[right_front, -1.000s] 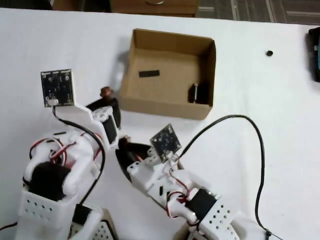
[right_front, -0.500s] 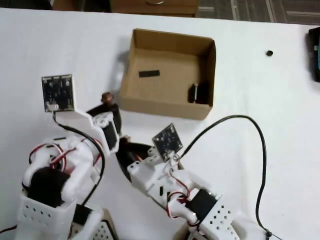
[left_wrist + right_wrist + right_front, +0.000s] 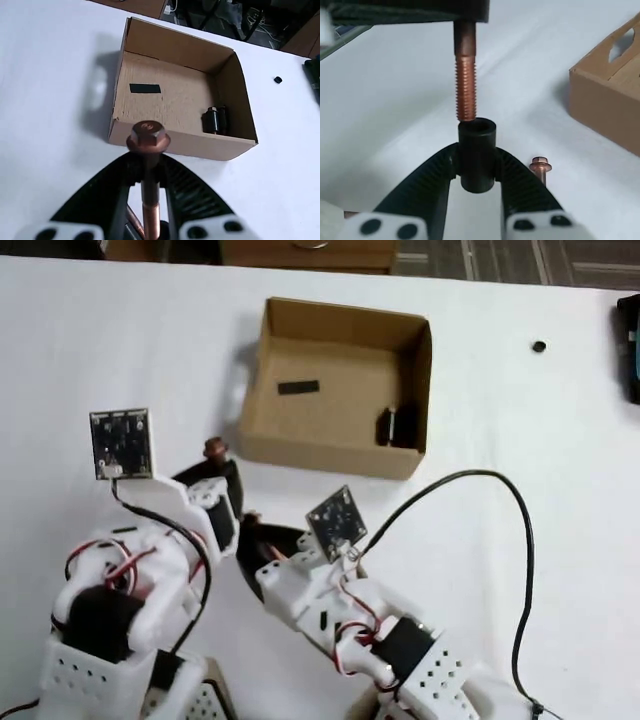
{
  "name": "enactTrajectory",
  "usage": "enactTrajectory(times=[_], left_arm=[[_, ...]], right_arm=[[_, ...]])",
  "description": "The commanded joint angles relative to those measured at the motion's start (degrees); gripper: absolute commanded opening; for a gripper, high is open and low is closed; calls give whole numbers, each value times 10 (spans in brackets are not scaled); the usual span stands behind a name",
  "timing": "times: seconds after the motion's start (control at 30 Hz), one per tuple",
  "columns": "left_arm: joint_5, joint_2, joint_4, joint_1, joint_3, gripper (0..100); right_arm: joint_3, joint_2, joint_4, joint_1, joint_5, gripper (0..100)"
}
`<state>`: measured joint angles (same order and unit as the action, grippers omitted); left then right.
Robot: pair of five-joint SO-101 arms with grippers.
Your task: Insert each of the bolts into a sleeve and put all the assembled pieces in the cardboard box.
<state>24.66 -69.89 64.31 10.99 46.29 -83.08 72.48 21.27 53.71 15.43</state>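
The left gripper (image 3: 146,164), clenched on a copper hex-headed bolt (image 3: 147,140), has drawn back from the brown cardboard box (image 3: 330,452). This brings the threaded tip to the mouth of the black cylindrical sleeve (image 3: 477,139) grasped by the right gripper (image 3: 476,165); insertion looks imminent.

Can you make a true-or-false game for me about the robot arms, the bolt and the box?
1. The left gripper holds a copper bolt. True.
2. The right gripper is empty. False: it is shut on a black sleeve.
3. The copper bolt is all the way inside the black sleeve. False: its tip is only at the sleeve's opening.
4. A dark piece lies in the cardboard box. True.
5. A second bolt lies on the table. True.
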Motion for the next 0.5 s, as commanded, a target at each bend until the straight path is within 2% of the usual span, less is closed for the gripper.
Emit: enactTrajectory(times=[0.0,0.47], left_arm=[[5,-6,-15,6,-4,23],[6,-6,-18,35,17,23]], right_arm=[[5,13,3,-3,4,19],[7,15,2,7,4,19]])
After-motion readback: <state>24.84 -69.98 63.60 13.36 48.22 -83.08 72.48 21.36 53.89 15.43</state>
